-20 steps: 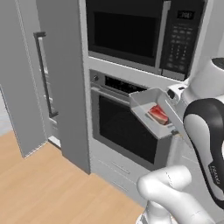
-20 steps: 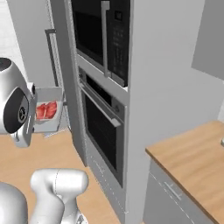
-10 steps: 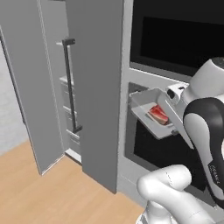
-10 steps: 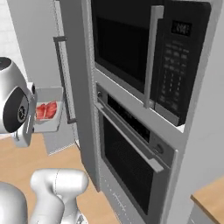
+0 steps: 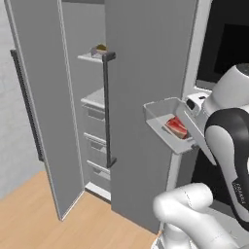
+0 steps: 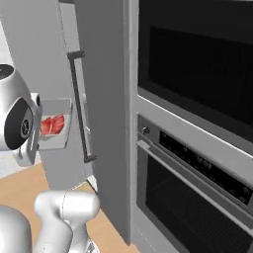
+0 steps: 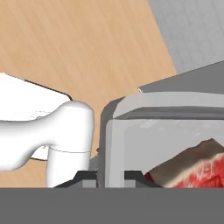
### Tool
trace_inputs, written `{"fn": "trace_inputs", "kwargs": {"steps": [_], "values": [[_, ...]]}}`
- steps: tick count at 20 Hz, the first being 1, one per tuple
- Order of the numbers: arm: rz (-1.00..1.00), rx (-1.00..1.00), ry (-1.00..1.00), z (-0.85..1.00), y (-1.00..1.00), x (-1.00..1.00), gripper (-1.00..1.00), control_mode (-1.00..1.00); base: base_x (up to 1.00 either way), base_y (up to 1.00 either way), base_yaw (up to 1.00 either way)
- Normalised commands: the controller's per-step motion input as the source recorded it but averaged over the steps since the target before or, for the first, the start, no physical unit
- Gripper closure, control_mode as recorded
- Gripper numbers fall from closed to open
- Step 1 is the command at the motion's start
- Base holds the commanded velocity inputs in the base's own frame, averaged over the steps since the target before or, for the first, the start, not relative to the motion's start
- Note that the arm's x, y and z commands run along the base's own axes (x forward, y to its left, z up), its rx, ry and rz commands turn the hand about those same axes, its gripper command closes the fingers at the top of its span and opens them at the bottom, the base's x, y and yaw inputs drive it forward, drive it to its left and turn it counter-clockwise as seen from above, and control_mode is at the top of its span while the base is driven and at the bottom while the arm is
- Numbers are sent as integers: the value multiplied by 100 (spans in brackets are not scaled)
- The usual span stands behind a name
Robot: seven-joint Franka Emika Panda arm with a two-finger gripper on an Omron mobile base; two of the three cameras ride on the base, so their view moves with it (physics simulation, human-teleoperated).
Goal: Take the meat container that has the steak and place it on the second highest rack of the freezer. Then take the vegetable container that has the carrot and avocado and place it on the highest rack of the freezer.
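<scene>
A wood floor [image 5: 29, 214] and grey kitchen cabinetry form the setting. At the left, the freezer [image 5: 95, 112] is seen with its door [image 5: 41, 107] swung open, pale shelves above grey drawers [image 5: 95, 141] exposed. Right of it, the meat container [image 5: 168, 127] is held in mid-air, its wall clamped between the closed jaws of the gripper [image 7: 110, 176]. The steak [image 5: 176, 126] is carried inside. A black-fronted oven [image 6: 197, 188] is seen farther right.

Pale wooden floor [image 5: 34, 214] lies near; a black wall oven [image 6: 197, 188] stands right, under a dark microwave [image 6: 197, 64].
</scene>
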Motion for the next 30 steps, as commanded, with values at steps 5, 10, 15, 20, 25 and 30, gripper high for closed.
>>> {"fn": "trace_inputs", "kwargs": {"steps": [5,10,15,20,25,30], "values": [[0,0,0,0,0,0,100,100,37,100,-38],[0,0,0,0,0,0,100,100,25,91,-40],[0,0,0,0,0,0,100,100,26,76,-38],[0,0,0,0,0,0,100,100,39,52,-32],[0,0,0,0,0,0,100,100,45,33,-27],[0,0,0,0,0,0,100,100,45,1,-19]]}}
